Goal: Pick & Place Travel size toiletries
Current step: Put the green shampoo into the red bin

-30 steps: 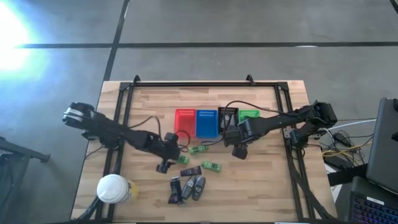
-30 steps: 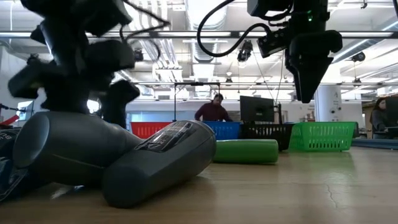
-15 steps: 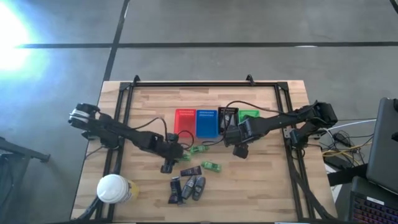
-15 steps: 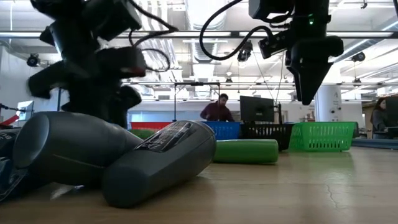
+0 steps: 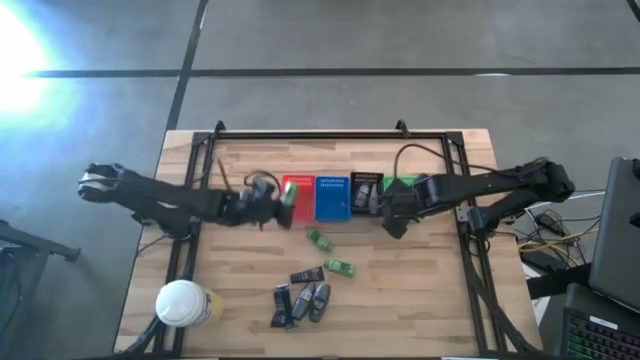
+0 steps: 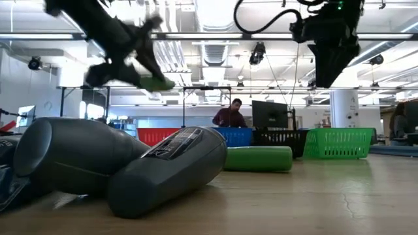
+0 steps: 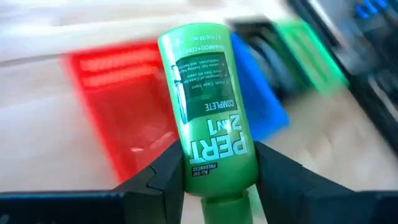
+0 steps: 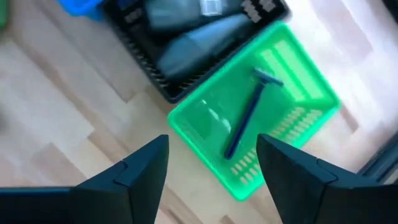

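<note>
My left gripper (image 5: 272,203) hangs in the air beside the red basket (image 5: 297,192), shut on a bright green Pert bottle (image 7: 208,106); the low view shows that bottle (image 6: 157,83) well above the table. My right gripper (image 8: 211,155) stands open and empty above the green basket (image 8: 261,118), which has a dark blue razor (image 8: 245,121) lying in it. Two green bottles (image 5: 319,240) (image 5: 340,267), a dark tube (image 5: 306,275) and several grey and dark pieces (image 5: 308,300) lie flat on the table. My left gripper pinches the green bottle between its two fingers (image 7: 165,174), on the lower body just above the cap end (image 7: 219,180). The fingers slant down toward the red basket. The bottle is lifted clear and sticks out past the fingertips, along the fingers.
Red, blue (image 5: 332,196), black (image 5: 366,188) and green (image 5: 402,185) baskets stand in a row at the table's middle; the black one holds grey pieces (image 8: 186,37). A white-lidded jar (image 5: 183,303) stands at the near left. A person (image 6: 226,116) sits in the room beyond the table.
My left gripper has taken a green bottle off the table, risen with it and gone toward the far edge to the red basket, rolling its wrist. My right gripper has risen and gone toward the table's far right, over the green basket.
</note>
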